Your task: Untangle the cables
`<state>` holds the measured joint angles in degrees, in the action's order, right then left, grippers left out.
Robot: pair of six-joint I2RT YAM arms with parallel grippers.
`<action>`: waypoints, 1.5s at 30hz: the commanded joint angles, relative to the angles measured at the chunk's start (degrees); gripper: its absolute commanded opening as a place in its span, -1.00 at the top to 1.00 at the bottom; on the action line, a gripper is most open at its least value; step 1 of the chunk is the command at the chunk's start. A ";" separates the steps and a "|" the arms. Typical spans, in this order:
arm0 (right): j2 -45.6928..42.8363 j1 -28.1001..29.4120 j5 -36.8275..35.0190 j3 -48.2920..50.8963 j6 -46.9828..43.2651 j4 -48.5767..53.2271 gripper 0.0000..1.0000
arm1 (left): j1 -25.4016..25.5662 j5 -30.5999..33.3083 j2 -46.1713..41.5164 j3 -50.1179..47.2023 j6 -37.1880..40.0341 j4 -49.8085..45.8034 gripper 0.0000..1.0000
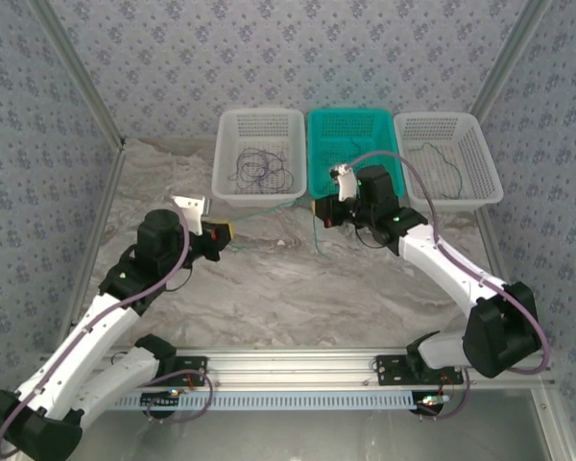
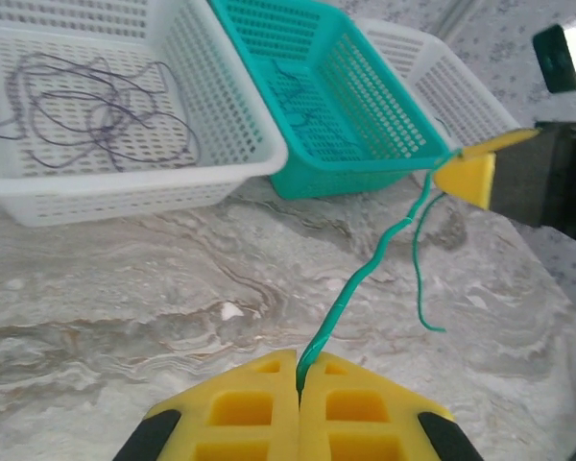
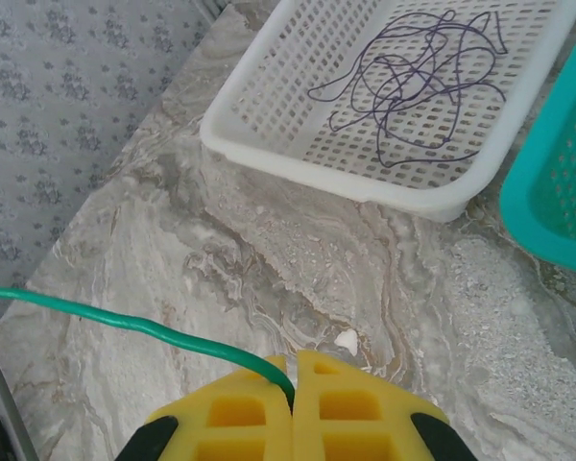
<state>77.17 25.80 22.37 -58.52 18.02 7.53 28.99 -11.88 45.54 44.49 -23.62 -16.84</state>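
**Pinching one green cable with both grippers in front of three baskets**

We see three slotted plastic baskets in a row at the far side of the marble-patterned table (image 1: 298, 279), standing side by side. The left white basket (image 1: 259, 112) holds a dark purple cable (image 3: 403, 82), lying in loose, overlapping loops on its floor. The teal basket (image 1: 350, 113) in the middle holds a blue cable (image 2: 300, 108), a few thin squiggles against the mesh bottom. The right white basket (image 1: 437, 116) holds a thin dark cable (image 1: 453, 165) in an open curve; we cannot tell its colour for sure.

Outside the baskets, the green cable (image 2: 360, 279) hangs above the table, in front of the left white and teal baskets. The left gripper (image 2: 298, 370) has its yellow fingers pressed together, with the cable nipped in the seam between them. From there the cable runs wavy, not fully straight, up to the right gripper (image 3: 293, 370), whose yellow fingers are also pressed together on it. That gripper sits just in front of the teal basket's near wall. Past the right gripper's grip, a short free tail of the cable droops toward the table.
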 commanded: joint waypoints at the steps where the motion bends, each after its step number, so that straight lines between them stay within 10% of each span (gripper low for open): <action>1: 0.08 -5.16 -8.56 -3.26 3.73 3.48 1.00 | -0.63 -1.44 -0.52 -1.98 -2.15 4.23 0.75; 6: -0.76 -7.18 -11.15 -6.17 6.75 1.09 1.00 | 3.00 -3.70 -0.80 -2.39 0.26 9.01 -0.16; 25: 12.99 -37.73 -21.03 -10.24 36.83 -13.32 1.00 | 17.76 -8.93 3.10 -1.09 5.36 16.40 -0.93; 39: 33.40 -43.29 -20.60 -23.85 38.77 -5.79 1.00 | 18.24 -2.33 4.34 -1.30 5.29 15.34 -0.99; 45: 30.85 -43.13 -19.80 -22.76 38.04 -4.43 0.04 | 18.28 4.94 4.58 -0.37 5.45 11.84 -0.99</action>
<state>110.45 -17.34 2.42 -80.93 56.23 1.08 47.00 -11.66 50.30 41.85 -19.05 -3.36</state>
